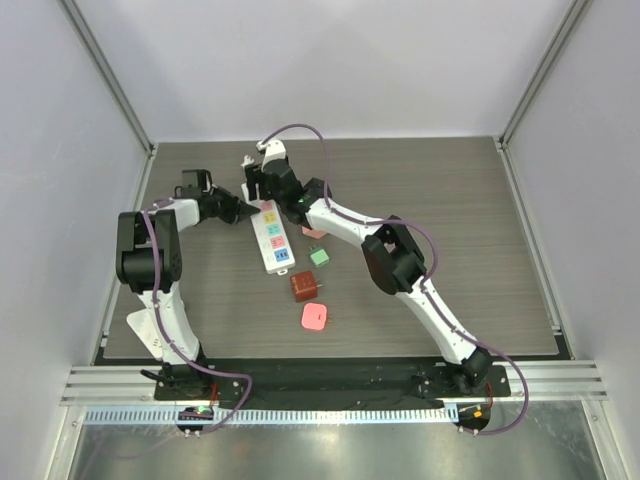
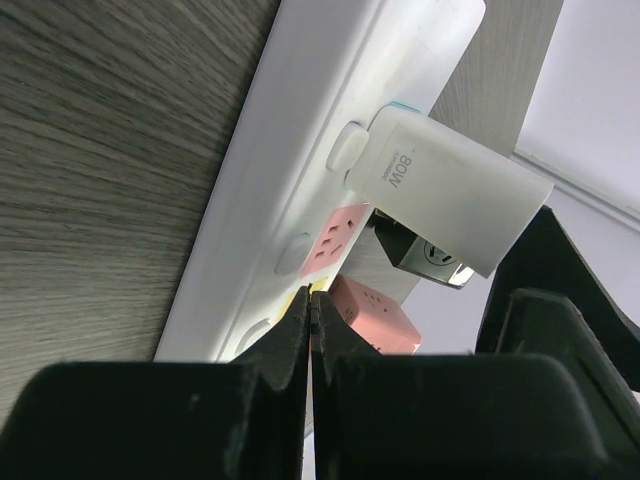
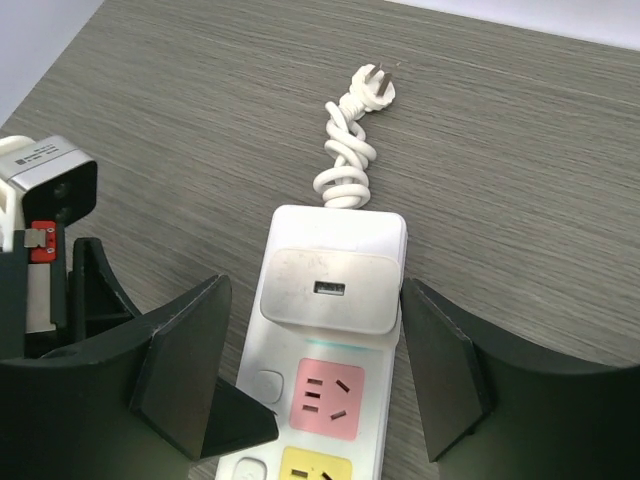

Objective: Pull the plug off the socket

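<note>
Right gripper (image 3: pixel 315 295) is released: its matte black fingers (image 3: pixel 185 370) are spread and flank the plug (image 3: pixel 325 290), a smooth white rounded-rectangular block with one small port. Contact cannot be confirmed. Left gripper (image 2: pixel 312 298) is clenched on nothing, tips pressed together right by the socket (image 2: pixel 300 130) near its pink outlet (image 2: pixel 335 235).

Socket: glossy white plastic bar, at 9 o'clock from the centre of the grey wood-grain table (image 1: pixel 450 200) in the top view. Its long axis runs 12 to 6 o'clock, slightly tilted. The end with the knotted cord stub (image 3: pixel 345 150) points to 12 o'clock, and the plug is seated at that end.
</note>
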You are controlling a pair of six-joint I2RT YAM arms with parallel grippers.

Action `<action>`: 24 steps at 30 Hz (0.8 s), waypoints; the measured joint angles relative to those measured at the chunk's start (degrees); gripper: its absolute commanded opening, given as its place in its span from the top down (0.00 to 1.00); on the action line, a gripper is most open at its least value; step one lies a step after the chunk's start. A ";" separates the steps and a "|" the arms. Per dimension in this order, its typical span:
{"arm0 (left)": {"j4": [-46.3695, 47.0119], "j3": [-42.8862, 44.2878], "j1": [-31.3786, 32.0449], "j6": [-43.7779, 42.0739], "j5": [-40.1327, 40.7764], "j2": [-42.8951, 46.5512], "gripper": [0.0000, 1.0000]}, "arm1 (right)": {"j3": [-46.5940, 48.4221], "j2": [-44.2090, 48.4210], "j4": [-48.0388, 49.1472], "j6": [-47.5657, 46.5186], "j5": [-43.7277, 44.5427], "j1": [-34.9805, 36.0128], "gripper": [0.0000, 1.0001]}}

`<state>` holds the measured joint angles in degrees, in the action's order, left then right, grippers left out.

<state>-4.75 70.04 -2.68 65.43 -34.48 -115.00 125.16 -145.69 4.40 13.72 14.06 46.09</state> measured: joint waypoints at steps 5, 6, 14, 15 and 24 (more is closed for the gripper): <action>-0.74 0.00 0.09 -0.04 0.74 0.00 1.00 | 0.00 -0.31 -0.74 -0.07 0.28 0.02 0.29; -1.07 0.00 0.15 -0.07 0.98 0.00 1.00 | 0.00 -0.31 -0.87 -0.11 0.39 0.02 0.30; -6.40 2.93 1.40 -1.64 4.28 -0.17 1.00 | 2.25 -2.32 -1.36 -0.31 1.46 0.07 0.37; -6.80 3.08 1.51 -1.70 4.63 -0.17 1.00 | 2.71 -2.64 -1.27 -0.33 1.60 0.07 0.37; -8.37 3.91 1.64 -1.77 4.90 -0.66 1.00 | 3.67 -3.21 -1.84 -0.68 1.92 0.31 0.25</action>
<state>-13.13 73.95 -1.04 63.66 -29.58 -115.66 128.84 -148.90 2.57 13.04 15.99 46.39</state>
